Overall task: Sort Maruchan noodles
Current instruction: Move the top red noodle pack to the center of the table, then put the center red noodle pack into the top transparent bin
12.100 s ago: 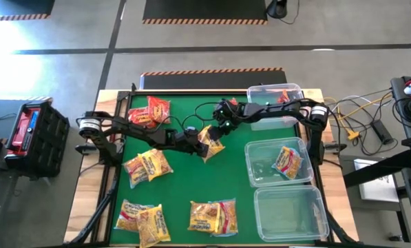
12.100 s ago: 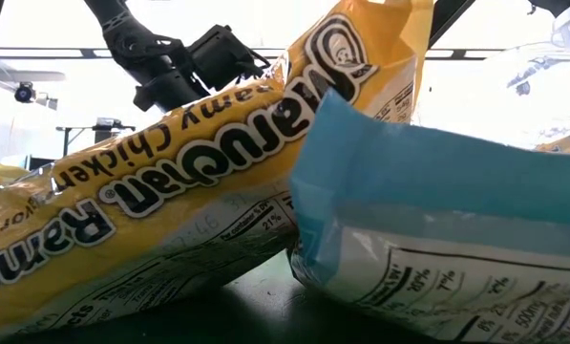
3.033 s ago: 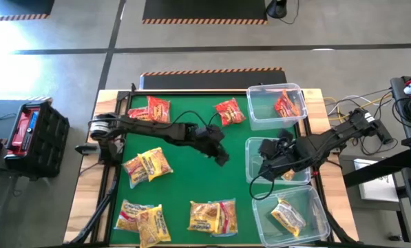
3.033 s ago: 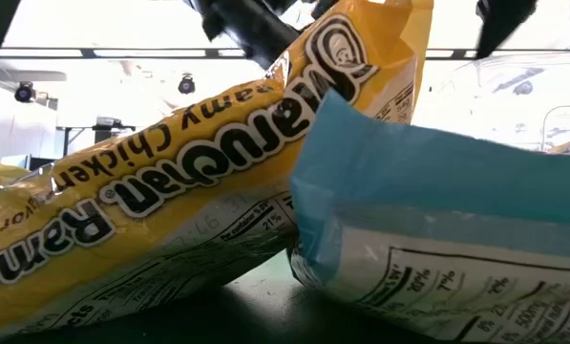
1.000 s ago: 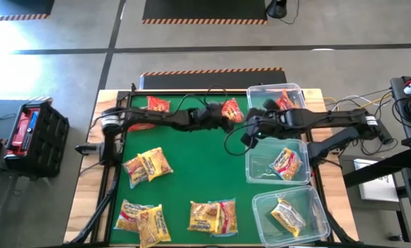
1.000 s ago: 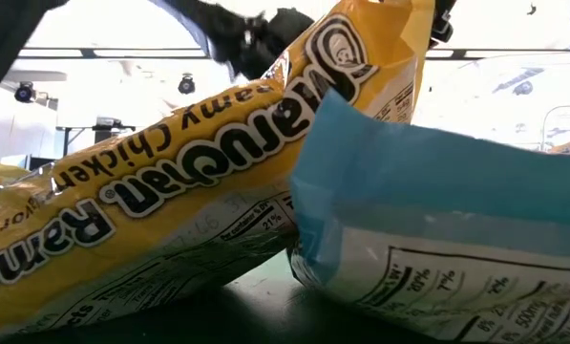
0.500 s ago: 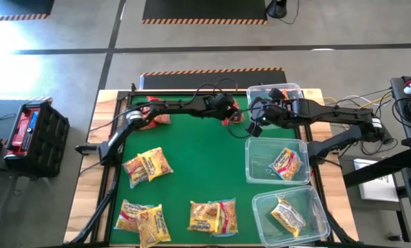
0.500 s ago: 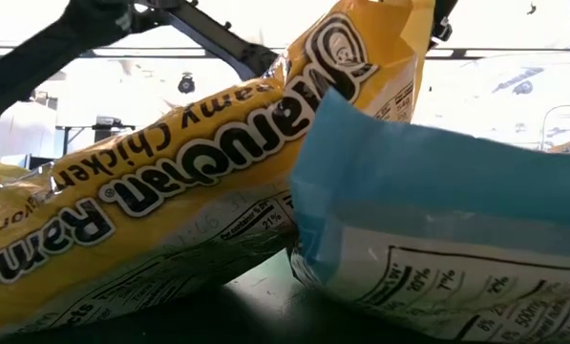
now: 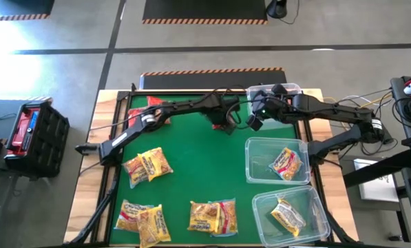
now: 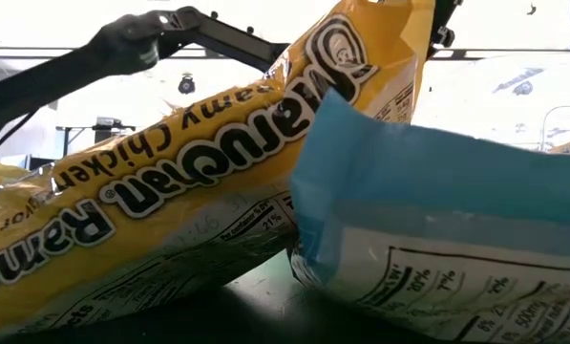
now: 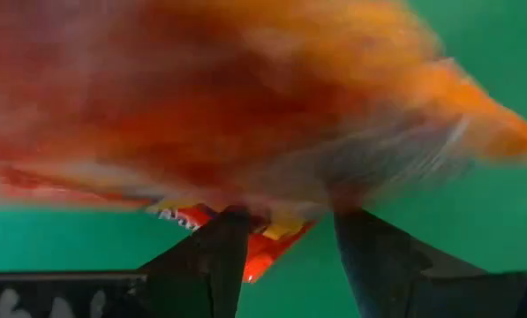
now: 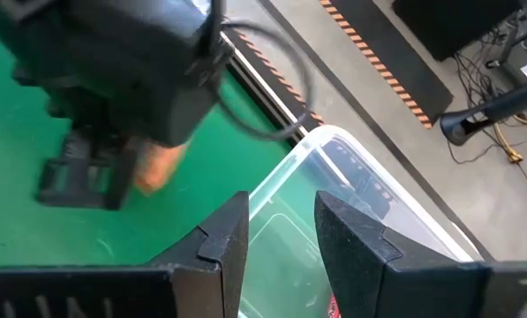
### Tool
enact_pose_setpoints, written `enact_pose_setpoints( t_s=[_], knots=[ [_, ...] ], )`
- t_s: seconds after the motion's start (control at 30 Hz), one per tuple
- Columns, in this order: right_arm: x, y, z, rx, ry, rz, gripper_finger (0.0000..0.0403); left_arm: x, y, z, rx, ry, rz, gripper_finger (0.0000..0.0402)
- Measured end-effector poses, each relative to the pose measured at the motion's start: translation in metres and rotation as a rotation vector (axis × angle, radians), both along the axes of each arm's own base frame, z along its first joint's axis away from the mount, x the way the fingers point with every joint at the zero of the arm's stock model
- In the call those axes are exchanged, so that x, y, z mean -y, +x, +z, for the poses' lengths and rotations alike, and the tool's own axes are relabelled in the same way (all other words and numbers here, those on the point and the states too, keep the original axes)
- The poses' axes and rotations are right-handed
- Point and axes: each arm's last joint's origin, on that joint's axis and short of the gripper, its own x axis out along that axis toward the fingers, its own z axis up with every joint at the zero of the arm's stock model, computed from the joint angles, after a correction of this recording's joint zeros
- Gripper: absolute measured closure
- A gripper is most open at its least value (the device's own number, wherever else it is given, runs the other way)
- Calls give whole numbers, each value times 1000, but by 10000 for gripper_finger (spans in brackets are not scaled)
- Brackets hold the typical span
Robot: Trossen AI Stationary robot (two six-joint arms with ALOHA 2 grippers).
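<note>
1. Left end effector (image 9: 227, 118) reaches across the far side of the green desk (image 9: 191, 172), and in its wrist view we see its two fingers (image 11: 219, 256) pinching a red noodle packet (image 11: 245, 132) that fills most of that view.
2. Right end effector (image 9: 255, 118) hovers at the near edge of the far clear bin (image 9: 294, 93), just beside the left one; in its wrist view its fingers (image 12: 228, 243) stand parted with nothing between them.
3. We see another red packet (image 9: 155, 103) at the far left of the desk, partly under the left arm.
4. Yellow packets lie on the near half of the desk: a pair at mid-left (image 9: 147, 166), a pair at the near left (image 9: 140, 219), and a pair near the front centre (image 9: 213, 217), one of which shows blue.
5. The middle bin (image 9: 255, 148) holds one yellow packet (image 9: 286, 163), and the nearest bin (image 9: 260, 203) holds another (image 9: 286, 213).
6. In the low view, a yellow packet (image 10: 170, 191) and a blue one (image 10: 437, 220) fill the foreground, touching.
</note>
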Motion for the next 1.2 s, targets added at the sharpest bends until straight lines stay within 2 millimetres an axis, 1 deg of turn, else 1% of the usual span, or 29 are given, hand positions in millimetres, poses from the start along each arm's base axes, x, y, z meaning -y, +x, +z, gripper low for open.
enact_pose_setpoints(
  t_s=[0.1, 0.27, 0.37, 0.47, 0.6, 0.7, 0.77, 0.83, 0.93, 1.0, 1.07, 1.2],
  knots=[
    [0, 0, 0, 2, 0, -3, 282, 11, -11, -1, -76, -11, -41, 249],
    [1, 1, 1, 22, -5, -5, 282, 33, -27, 1, -141, -21, -92, 249],
    [3, 4, 3, 61, -14, -9, 282, 46, -42, 3, -170, -51, -128, 249],
    [5, 8, 6, 107, -30, -4, 282, 57, -61, 9, -163, -101, -148, 249],
    [6, 13, 11, 172, -51, 5, 282, 71, -88, 21, -73, -186, -153, 249],
    [7, 19, 13, 224, -62, 1, 282, 81, -107, 36, 47, -237, -128, 249],
    [8, 25, 11, 251, -52, -15, 282, 87, -120, 48, 134, -243, -93, 249],
    [9, 32, 6, 289, -14, -38, 282, 92, -134, 60, 211, -237, -53, 249],
    [9, 49, -6, 324, 111, 13, 282, 94, -153, 69, 320, -191, 37, 249],
    [10, 63, -14, 348, 176, 64, 282, 95, -162, 69, 381, -160, 99, 249],
    [11, 75, -21, 367, 219, 104, 282, 95, -168, 65, 431, -133, 155, 249],
    [18, 96, -33, 429, 304, 148, 281, 94, -170, 49, 503, -118, 227, 249]
  ],
)
